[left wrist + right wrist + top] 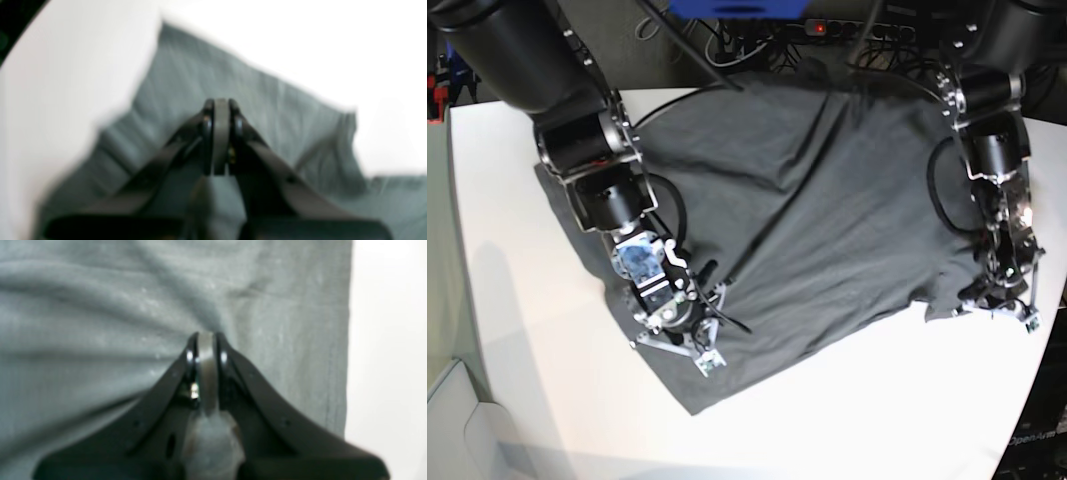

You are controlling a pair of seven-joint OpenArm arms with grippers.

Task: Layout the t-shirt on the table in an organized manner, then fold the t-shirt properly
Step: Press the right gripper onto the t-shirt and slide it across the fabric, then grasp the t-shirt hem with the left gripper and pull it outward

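The dark grey t-shirt point(827, 200) lies spread and wrinkled across the white table point(527, 330), slanting from the far edge toward the near left. At the shirt's near-left edge my right gripper point(697, 350) is shut on the cloth. In the right wrist view the fingertips point(206, 336) pinch a fold of the t-shirt point(100, 323), and table point(383, 340) shows to the right. My left gripper point(999, 300) is shut above the shirt's right corner. Blurred in the left wrist view, the left gripper point(220, 103) hangs over the t-shirt point(200, 73) on the table point(66, 66).
Cables and a power strip point(827, 25) run along the table's far edge, where the shirt's top hangs close. The table's left edge point(455, 250) curves beside a grey surface point(447, 420). Bare tabletop point(877, 400) lies in front of the shirt.
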